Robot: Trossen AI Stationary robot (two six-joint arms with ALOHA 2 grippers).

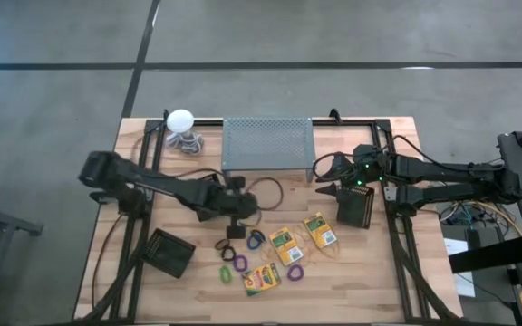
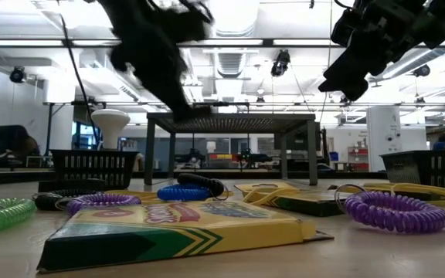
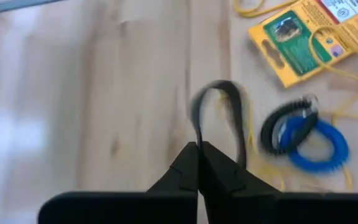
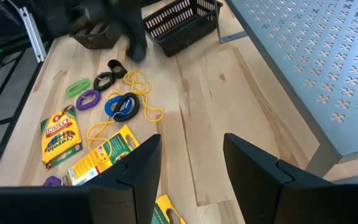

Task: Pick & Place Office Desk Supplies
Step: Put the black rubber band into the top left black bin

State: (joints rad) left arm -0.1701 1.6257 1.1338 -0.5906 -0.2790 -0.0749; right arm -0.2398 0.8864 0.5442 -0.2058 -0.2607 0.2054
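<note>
On the wooden desk point(image 1: 379, 272) the supplies are spread below the grey perforated stand point(image 1: 268, 145), and the left gripper point(image 1: 236, 223) is far nearer to them than the right gripper point(image 1: 327, 179), which hangs beside the stand with its jaws apart and empty. One crayon box is seen just past the left jaws. A dark loop point(image 3: 219, 121) is pinched in the closed left jaws and stands out straight ahead of them, its long axis in line with the fingers, so a carry toward the black basket point(image 1: 167, 254) is judged next. A blue coil point(image 3: 312, 143) and yellowish rubber bands point(image 3: 253, 143) lie just beside that loop.
</note>
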